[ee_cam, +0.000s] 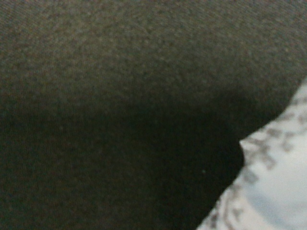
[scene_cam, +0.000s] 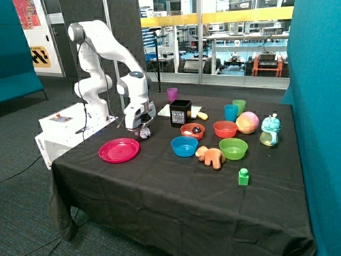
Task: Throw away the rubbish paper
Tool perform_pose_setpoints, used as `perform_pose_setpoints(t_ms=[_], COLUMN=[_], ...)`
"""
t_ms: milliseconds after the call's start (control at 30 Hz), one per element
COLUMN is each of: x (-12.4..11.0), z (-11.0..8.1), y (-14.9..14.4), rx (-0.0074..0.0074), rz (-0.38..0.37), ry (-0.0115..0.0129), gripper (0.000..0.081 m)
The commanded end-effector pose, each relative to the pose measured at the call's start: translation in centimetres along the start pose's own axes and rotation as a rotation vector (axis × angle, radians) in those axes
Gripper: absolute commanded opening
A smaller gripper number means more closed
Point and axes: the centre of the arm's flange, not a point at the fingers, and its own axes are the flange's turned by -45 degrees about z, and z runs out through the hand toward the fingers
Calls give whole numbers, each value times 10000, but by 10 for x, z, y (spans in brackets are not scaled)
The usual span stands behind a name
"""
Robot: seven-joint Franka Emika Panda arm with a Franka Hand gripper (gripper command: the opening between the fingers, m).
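Observation:
One small crumpled ball of white paper lies on the black tablecloth, between the pink plate and the black box. My gripper is low over the table, right at this ball. In the wrist view, printed white paper fills one corner, very close, and the rest is black cloth. A second paper ball is not in view.
A flat white sheet lies behind the black box. In front of the box and to its right stand blue, orange, red and green bowls, cups, a plush toy, a coloured ball and a green block.

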Motion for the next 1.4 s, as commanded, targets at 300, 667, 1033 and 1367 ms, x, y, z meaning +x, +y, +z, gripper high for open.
perform_pose_setpoints(t_ms=[300,667,1033,1367], x=[15,8,8,8], z=[6,14,17,15], y=[-3,-3,-10,-8], rx=[6,6,7,7], rz=[-188,-139,-237,-318], ry=[-18,-18,-18,-18], gripper=[768,622,1,0])
